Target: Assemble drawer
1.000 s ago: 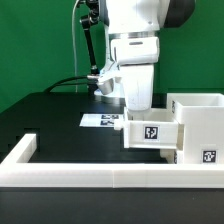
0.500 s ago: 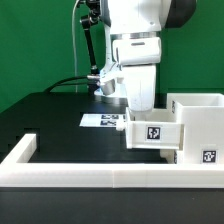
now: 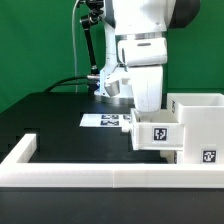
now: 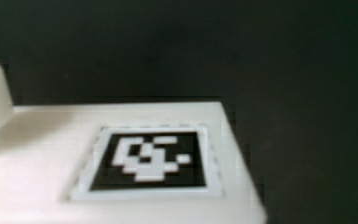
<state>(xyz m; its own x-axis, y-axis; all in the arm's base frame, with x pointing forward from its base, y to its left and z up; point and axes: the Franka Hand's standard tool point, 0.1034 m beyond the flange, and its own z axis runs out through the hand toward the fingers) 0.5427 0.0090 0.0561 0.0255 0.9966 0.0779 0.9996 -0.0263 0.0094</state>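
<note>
Right beside the big open-fronted box (image 3: pixel 197 128), a small tray (image 3: pixel 156 134) sits against the box's side facing the exterior view's left, its square tag (image 3: pixel 158 133) outward. Above the tray hangs the gripper (image 3: pixel 147 104); its fingers are nearly closed. Behind the tray lies the marker board (image 3: pixel 103 121) on the black table (image 3: pixel 60 120). Up close, the wrist view shows the tag (image 4: pixel 149 157) on white plastic.

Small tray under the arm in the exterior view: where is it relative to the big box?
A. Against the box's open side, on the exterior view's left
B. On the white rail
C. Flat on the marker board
A: the small tray sits against the big box.
</note>
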